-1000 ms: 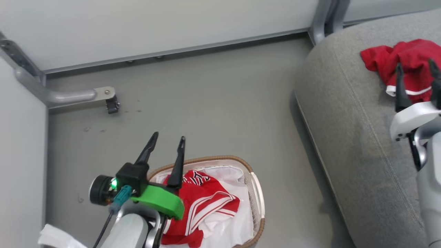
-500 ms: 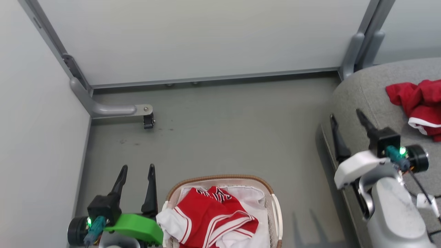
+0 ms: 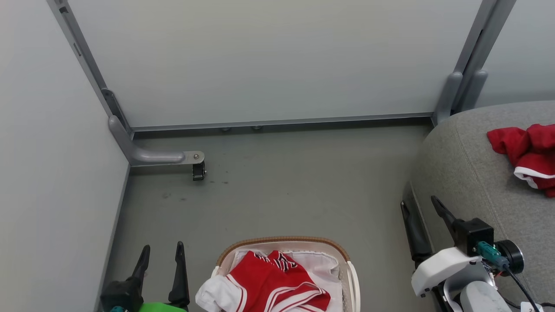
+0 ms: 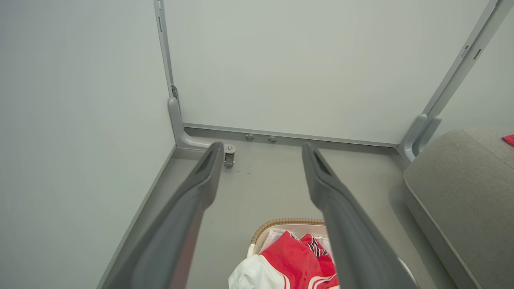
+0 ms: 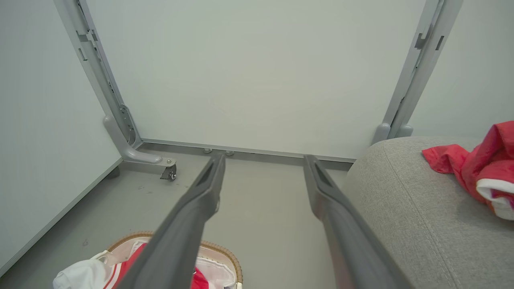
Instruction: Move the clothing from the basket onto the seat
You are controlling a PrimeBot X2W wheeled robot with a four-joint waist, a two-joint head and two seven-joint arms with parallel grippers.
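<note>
One striped, lettered red jersey (image 3: 277,284) bunched in oval white perforated basket with brown woven rim (image 3: 282,238), bottom centre | one plain red white-trimmed garment (image 3: 527,151) on large grey fabric seat (image 3: 468,182), right edge | left gripper (image 3: 162,248) lower left, right gripper (image 3: 418,203) lower right, fingers up-frame, parted, empty

**Grey floor and pale walls**

The grey floor (image 3: 282,190) has some small dark marks. Pale wall panels (image 3: 269,60) stand behind it and at the left, held by grey metal posts (image 3: 466,78). A curved foot (image 3: 147,155) at the left corner carries a small black caster (image 3: 198,171).
</note>
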